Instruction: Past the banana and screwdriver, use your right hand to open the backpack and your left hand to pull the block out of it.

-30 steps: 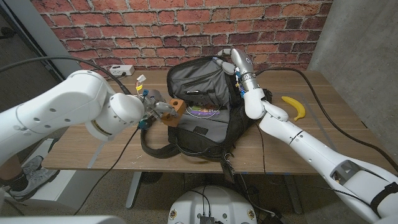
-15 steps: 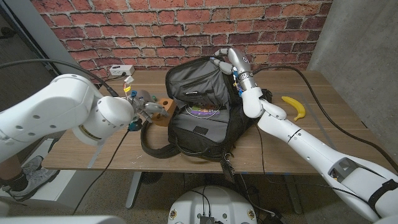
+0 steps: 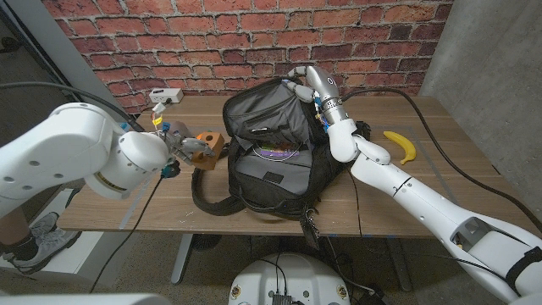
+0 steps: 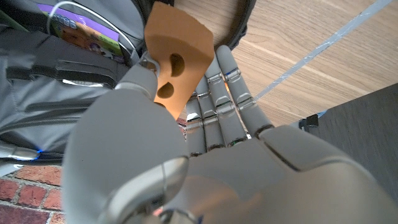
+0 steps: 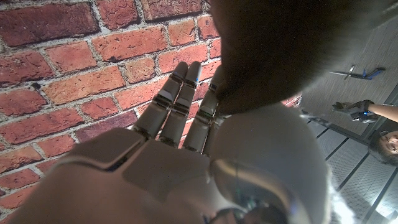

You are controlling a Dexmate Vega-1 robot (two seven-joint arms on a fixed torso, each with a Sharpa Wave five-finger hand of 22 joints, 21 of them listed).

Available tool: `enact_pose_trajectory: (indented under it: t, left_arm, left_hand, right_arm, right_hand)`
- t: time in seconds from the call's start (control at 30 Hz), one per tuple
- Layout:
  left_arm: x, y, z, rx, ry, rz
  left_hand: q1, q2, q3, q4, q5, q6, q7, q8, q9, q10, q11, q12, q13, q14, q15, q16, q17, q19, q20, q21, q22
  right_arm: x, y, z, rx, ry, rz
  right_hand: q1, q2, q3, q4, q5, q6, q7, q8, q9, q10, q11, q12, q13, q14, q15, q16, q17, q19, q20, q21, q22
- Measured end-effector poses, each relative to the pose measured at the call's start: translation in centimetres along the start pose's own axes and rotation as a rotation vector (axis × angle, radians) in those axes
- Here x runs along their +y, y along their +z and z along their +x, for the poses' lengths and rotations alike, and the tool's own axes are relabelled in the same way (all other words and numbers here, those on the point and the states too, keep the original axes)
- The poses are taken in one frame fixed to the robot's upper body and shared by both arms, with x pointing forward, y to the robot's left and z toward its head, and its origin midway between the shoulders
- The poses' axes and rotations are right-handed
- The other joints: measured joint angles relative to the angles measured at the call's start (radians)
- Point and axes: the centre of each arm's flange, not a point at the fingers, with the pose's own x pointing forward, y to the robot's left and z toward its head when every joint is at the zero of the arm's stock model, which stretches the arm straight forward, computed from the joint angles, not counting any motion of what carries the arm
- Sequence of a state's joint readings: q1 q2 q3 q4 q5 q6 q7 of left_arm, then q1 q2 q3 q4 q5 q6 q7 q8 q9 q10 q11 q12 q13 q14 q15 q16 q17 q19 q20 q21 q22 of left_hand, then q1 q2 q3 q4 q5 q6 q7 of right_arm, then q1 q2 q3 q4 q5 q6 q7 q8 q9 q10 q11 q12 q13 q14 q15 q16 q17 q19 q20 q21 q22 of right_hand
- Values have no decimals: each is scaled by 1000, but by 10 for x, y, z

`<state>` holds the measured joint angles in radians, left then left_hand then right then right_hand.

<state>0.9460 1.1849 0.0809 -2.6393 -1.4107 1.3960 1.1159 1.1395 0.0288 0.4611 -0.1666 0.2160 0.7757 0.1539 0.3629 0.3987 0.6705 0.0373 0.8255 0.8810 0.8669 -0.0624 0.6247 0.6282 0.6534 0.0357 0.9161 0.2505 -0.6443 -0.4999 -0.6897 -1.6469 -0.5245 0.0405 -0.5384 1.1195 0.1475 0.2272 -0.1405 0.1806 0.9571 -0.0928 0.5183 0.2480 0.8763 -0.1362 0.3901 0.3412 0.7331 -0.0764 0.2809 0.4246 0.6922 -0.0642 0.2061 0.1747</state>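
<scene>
Holding the backpack (image 3: 275,152) open, the right hand (image 3: 306,85) grips the top edge of its raised flap, fingers curled over the dark fabric; in the right wrist view the fingers (image 5: 177,102) reach up beside that fabric against the brick wall (image 3: 212,42). Beside the backpack, on the robot's left, the left hand (image 3: 179,144) holds the block (image 3: 208,144), an orange-brown wooden piece with holes in its face. It is out of the bag and lifted above the table (image 3: 110,199). In the left wrist view the block (image 4: 176,53) is pinched between the thumb and the straight fingers (image 4: 225,93), with the backpack's grey lining (image 4: 56,81) just beside it.

Inside the open backpack lies a flat thing with a purple and green printed cover (image 3: 275,152); its writing is too small to read. No brand or label on the bag can be made out.

On the other side of the backpack, well apart from it, the banana (image 3: 400,146) lies on the table. Behind the left hand, near the wall, sits a white power strip (image 3: 165,96). Black cables (image 3: 440,135) run across the table past the banana.
</scene>
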Motion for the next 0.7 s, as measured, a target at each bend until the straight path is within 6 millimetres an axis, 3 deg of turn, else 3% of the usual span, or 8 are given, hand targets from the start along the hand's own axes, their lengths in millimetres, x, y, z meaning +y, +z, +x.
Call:
enact_pose_trajectory:
  t: [0.7]
  left_arm:
    - [21, -13, 15, 65, 43, -12]
  left_hand:
    - [-6, 6, 0, 0, 0, 4, -4, 8, 0, 2, -2, -4, 2, 2, 1, -5, 9, -5, -5, 20, -9]
  right_arm:
    - [-7, 22, -12, -8, 19, -28]
  right_hand:
    - [-2, 2, 0, 0, -1, 0, 0, -2, 1, 0, 0, 0, 0, 0, 0, -4, 0, 0, 0, 0, 0]
